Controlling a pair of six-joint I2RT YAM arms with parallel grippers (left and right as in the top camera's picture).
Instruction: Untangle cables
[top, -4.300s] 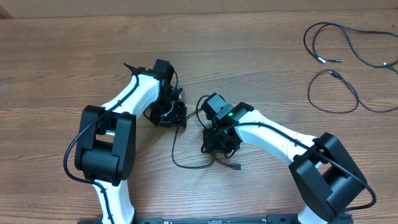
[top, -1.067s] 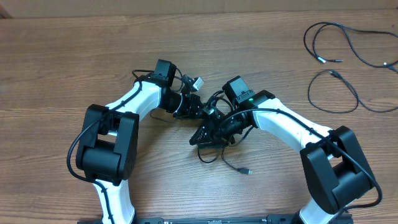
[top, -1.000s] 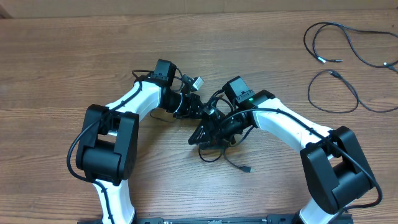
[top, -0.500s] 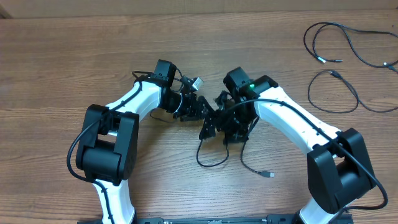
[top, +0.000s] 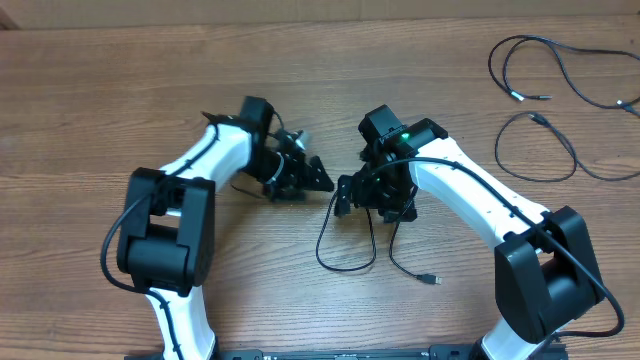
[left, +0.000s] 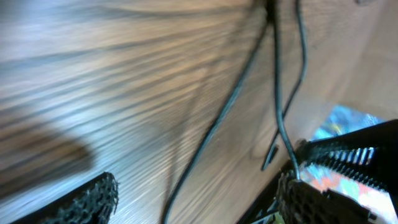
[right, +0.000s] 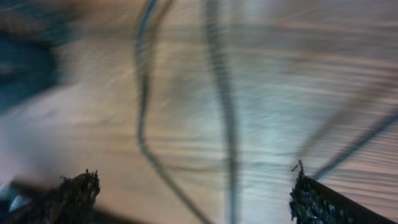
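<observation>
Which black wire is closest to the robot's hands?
The looped cable in the middle of the table, lying right by the right gripper. The other cables sit far away near the table's right edge.

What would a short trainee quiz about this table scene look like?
1. True or false: the right arm's fingers are shut tight on a cable.
2. Where do the spare cables lie in the overhead view? A) upper right B) lower left C) under the left arm
3. Fill in: the cable loop nearest those fingers is coloured ____.
Key: 1 false, they stand open. 2 A. 3 black.
</observation>
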